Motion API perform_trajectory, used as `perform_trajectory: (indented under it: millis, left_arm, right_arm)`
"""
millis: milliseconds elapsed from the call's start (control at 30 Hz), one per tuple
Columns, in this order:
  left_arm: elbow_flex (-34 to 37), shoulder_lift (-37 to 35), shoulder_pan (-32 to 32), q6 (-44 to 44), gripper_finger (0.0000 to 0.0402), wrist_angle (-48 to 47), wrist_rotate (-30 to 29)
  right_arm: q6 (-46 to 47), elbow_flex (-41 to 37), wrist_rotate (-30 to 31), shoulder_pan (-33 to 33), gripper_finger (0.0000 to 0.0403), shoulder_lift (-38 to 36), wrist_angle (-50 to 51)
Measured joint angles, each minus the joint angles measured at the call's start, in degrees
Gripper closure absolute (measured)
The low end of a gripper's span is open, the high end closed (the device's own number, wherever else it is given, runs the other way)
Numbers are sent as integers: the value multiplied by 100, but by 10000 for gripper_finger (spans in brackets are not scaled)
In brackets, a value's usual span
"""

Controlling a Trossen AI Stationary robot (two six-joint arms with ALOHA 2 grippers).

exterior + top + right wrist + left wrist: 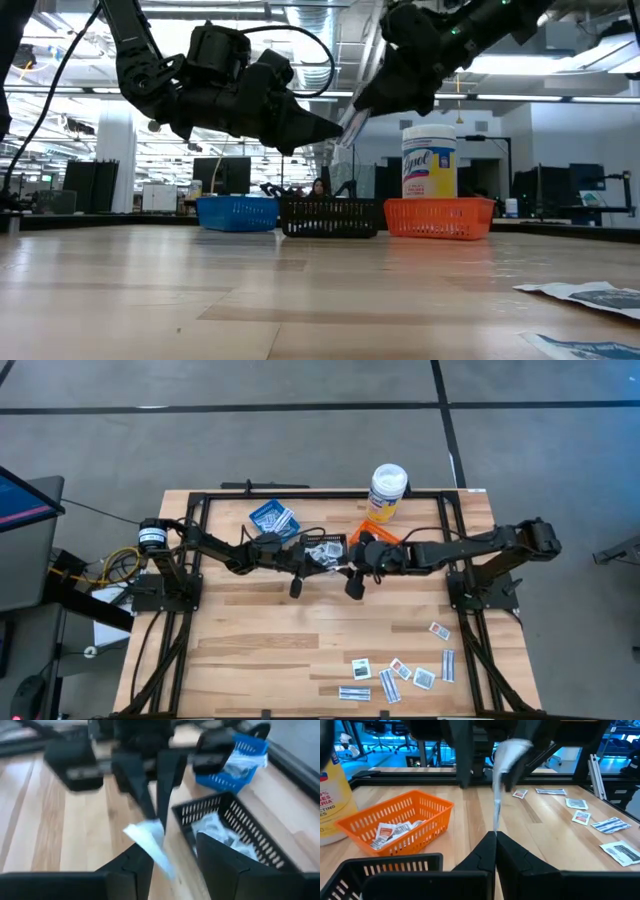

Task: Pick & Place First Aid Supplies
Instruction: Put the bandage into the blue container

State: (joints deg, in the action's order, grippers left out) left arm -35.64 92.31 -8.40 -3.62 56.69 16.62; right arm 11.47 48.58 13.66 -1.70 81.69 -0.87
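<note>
A narrow white packet [499,785], one of the first aid supplies, hangs in the air over the table's middle. My left gripper [495,836] is shut on it, just on the near side of the black basket [325,550]. My right gripper [172,855] faces it from the right with its fingers open. The packet's free end [150,840] stands between those fingers, close to one of them. Several more packets [400,672] lie flat on the table at the near right. Others fill the blue basket [272,518], the black basket and the orange basket [400,822]. My left gripper pinches one end of the packet [495,826] between its two fingertips. The fingers lie level and point toward the table's right, along the strip. The strip slants up away from them, clear of the table. Whether my right gripper touches the free end I cannot tell.
The three small baskets stand in a row at the table's far middle. Behind the orange one stands a tall white bottle with a yellow label [387,490]. The wooden top between the baskets and the loose packets is bare.
</note>
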Motion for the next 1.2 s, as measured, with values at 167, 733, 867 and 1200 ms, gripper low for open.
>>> perform_trajectory:
  millis: [167,733,867,1200]
  left_arm:
    - [0,0,0,-2,395,13,-2]
    - [0,0,1,2,395,-52,-326]
    - [0,0,2,2,395,-77,-328]
    - [0,0,0,2,395,-112,-333]
  right_arm:
    - [-2,0,-27,107,283,11,-119]
    - [-150,0,-176,60,389,11,-129]
    - [-148,0,-168,59,381,8,-130]
    - [-153,0,277,64,347,2,-165]
